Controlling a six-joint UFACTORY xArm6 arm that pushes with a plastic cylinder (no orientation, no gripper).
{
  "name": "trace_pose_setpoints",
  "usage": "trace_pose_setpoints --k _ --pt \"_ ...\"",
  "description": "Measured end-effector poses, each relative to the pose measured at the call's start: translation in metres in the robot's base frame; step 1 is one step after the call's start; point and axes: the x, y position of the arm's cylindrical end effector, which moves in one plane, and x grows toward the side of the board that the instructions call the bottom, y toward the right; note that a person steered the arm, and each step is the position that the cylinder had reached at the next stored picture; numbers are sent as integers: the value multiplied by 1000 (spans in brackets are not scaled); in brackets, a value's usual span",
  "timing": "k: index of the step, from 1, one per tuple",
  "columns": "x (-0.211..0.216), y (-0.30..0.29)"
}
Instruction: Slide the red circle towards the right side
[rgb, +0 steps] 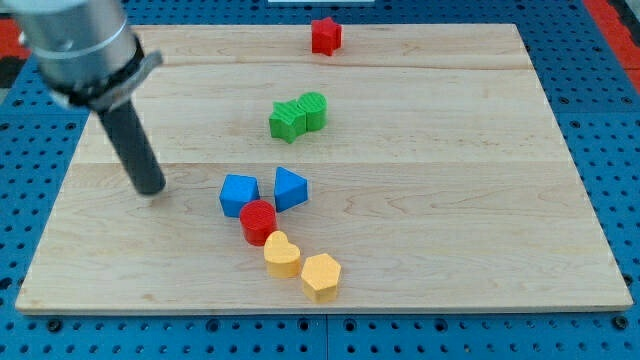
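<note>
The red circle (258, 221) lies low in the middle of the wooden board (450, 200). It touches a blue block (239, 193) above it on the left and sits just below a blue triangle (290, 188). A yellow heart (282, 254) touches it from below on the right. My tip (150, 189) rests on the board well to the left of the red circle, apart from every block.
A yellow hexagon (321, 276) lies next to the yellow heart near the board's bottom edge. Two green blocks (298, 115) sit together above the middle. A red star (325, 36) sits at the top edge. Blue pegboard surrounds the board.
</note>
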Motion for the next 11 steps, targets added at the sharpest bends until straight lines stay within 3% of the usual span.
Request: trace_pose_setpoints --k 7,9,11 --pt "35 228" --pt "46 268" --pt "23 283"
